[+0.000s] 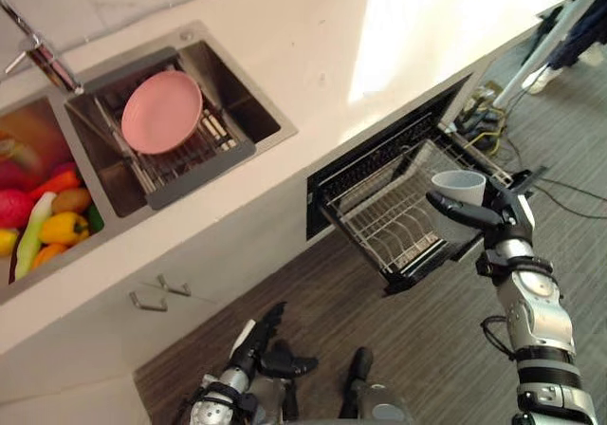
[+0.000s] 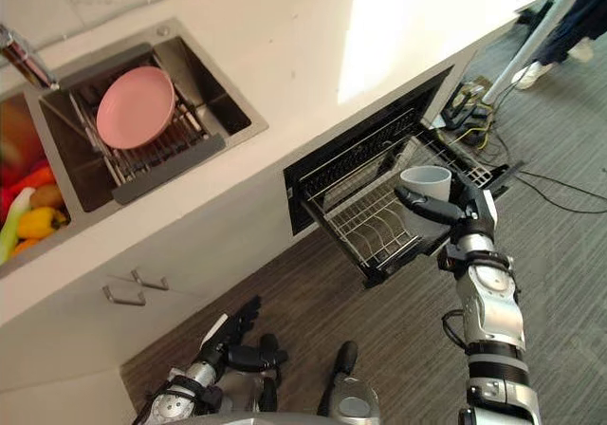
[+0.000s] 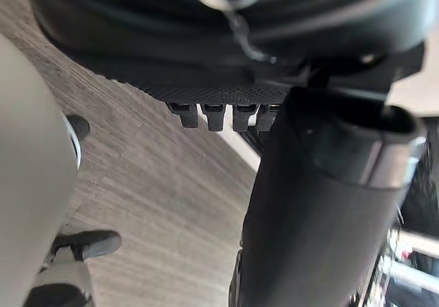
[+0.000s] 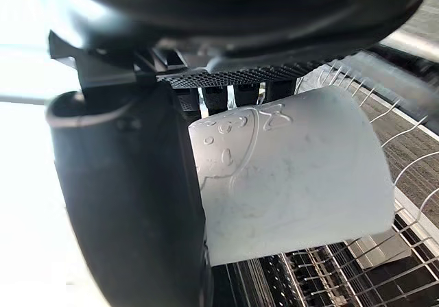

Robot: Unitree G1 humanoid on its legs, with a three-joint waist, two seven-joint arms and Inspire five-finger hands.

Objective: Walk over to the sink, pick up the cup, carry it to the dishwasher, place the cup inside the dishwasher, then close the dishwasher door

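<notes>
Fetch done: our right hand (image 1: 505, 218), fingers wrapped round pale grey-blue cup (image 1: 459, 188), apparently above dishwasher's wire rack (image 1: 379, 221) | left hand (image 1: 258, 347), fingers relaxed | pending: placing, closing up

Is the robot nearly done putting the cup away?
About halfway. Done: the cup is out of the sink and at the dishwasher. Now: the right hand grips it upright above the pulled-out wire rack. Still to do: set it in, let go, shut the open dishwasher. The left hand hangs idle, low.
</notes>
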